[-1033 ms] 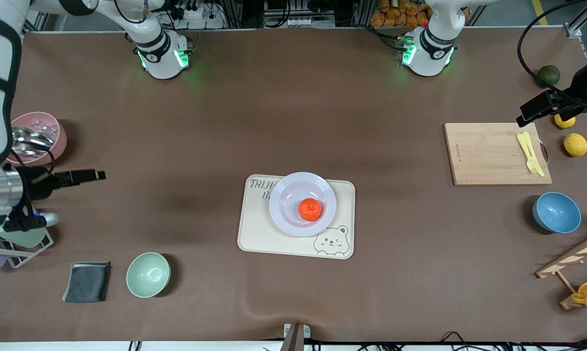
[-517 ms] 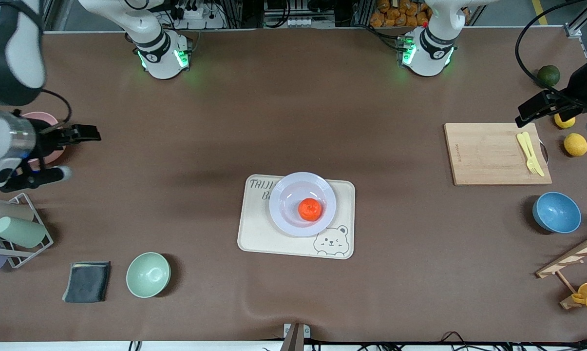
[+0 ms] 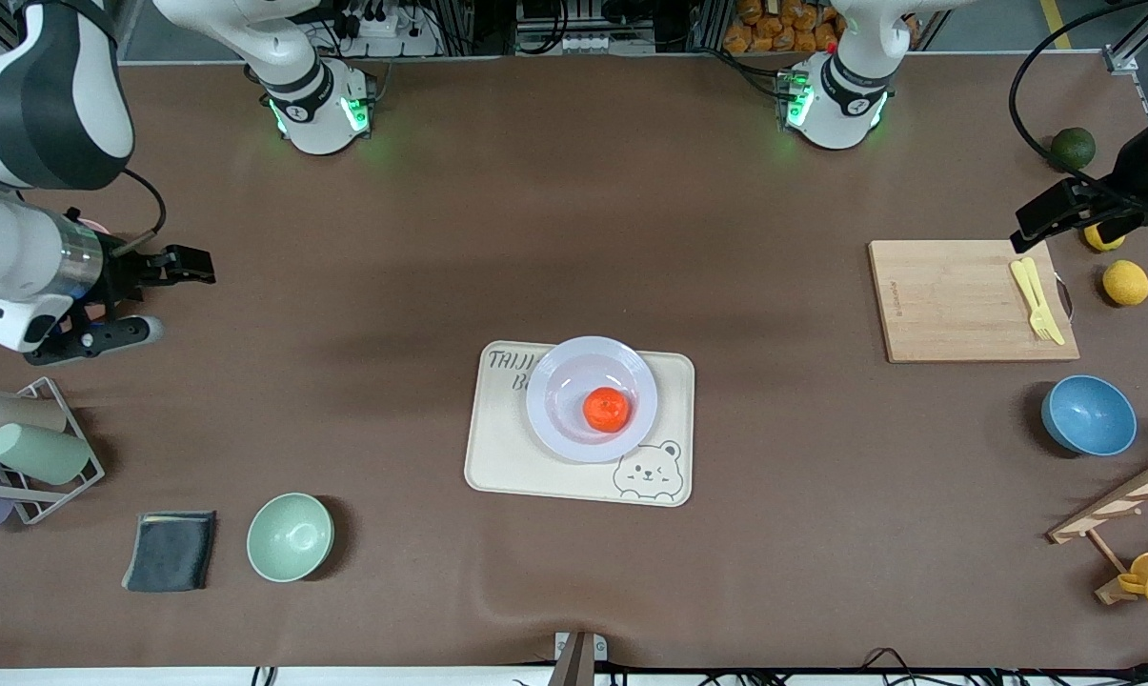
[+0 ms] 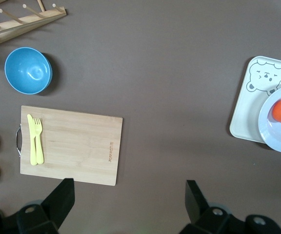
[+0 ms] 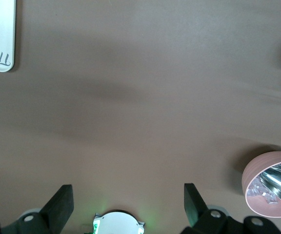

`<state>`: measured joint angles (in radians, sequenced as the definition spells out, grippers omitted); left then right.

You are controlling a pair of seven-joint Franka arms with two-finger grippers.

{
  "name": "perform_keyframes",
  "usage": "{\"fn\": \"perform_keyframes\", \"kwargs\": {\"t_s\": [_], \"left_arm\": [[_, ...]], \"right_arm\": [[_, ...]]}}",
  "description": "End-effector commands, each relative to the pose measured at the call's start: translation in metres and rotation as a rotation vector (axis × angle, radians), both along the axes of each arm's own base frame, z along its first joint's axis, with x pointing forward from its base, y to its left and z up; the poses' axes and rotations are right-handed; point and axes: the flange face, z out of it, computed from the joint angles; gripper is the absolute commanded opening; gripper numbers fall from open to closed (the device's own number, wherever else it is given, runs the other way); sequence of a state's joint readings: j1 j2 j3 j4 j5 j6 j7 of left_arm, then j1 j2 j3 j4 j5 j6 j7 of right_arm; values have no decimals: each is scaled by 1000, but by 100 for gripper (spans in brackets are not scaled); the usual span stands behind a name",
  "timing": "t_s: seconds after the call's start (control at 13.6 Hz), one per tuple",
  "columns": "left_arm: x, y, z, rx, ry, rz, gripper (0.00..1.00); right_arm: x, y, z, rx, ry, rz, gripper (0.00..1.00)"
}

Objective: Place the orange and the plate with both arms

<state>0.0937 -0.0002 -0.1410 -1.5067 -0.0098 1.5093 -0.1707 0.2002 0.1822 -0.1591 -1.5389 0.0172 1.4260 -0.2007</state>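
orange (image 3: pixel 606 409) sits in plate (image 3: pixel 592 398) on the bear tray (image 3: pixel 507 457) mid-worktop, both placed; left gripper (image 3: pixel 1088 224) and right gripper (image 3: pixel 154 300) spread and empty over opposite worktop ends — just park clear, don't nudge the tray.

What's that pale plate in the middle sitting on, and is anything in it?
The plate sits on a cream tray with a bear drawing, covering part of its lettering. The orange lies in the plate.
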Motion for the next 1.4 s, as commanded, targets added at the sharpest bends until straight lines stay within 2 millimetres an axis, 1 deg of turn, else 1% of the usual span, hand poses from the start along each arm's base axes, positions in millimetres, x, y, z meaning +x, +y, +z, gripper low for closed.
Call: {"fn": "perform_keyframes", "kwargs": {"t_s": [0.0, 0.07, 0.22, 0.3, 0.37, 0.44, 0.52, 0.66, 0.89, 1.03, 1.18, 1.33], "left_arm": [[-1, 5, 5, 25, -15, -25, 100], [0, 6, 5, 24, -15, -24, 100], [0, 1, 4, 24, -15, -31, 100], [0, -3, 4, 22, -14, -36, 100], [0, 2, 3, 25, -14, -30, 100], [0, 3, 3, 25, -12, -28, 100], [-1, 3, 4, 24, -14, -30, 100], [-1, 6, 5, 27, -14, -30, 100], [-2, 1, 4, 26, -9, -28, 100], [-2, 2, 3, 26, -8, -30, 100], [-2, 6, 4, 24, -10, -30, 100], [-2, 6, 5, 24, -12, -28, 100]], "right_arm": [[-9, -5, 16, 0, -25, -17, 100], [-8, -5, 16, 0, -26, -25, 100], [-7, -6, 15, 27, -24, -45, 100], [-7, -22, 13, 59, -20, -93, 100], [-7, -29, 13, 89, -22, -111, 100], [-7, -30, 15, 94, -29, -115, 100], [-8, -35, 19, 100, -36, -127, 100], [-14, -42, 34, 81, -62, -210, 100], [-25, -48, 49, 77, -91, -234, 100], [-29, -54, 59, 78, -125, -247, 100], [-33, -56, 64, 79, -157, -253, 100], [-34, -56, 65, 81, -189, -254, 100]]}}
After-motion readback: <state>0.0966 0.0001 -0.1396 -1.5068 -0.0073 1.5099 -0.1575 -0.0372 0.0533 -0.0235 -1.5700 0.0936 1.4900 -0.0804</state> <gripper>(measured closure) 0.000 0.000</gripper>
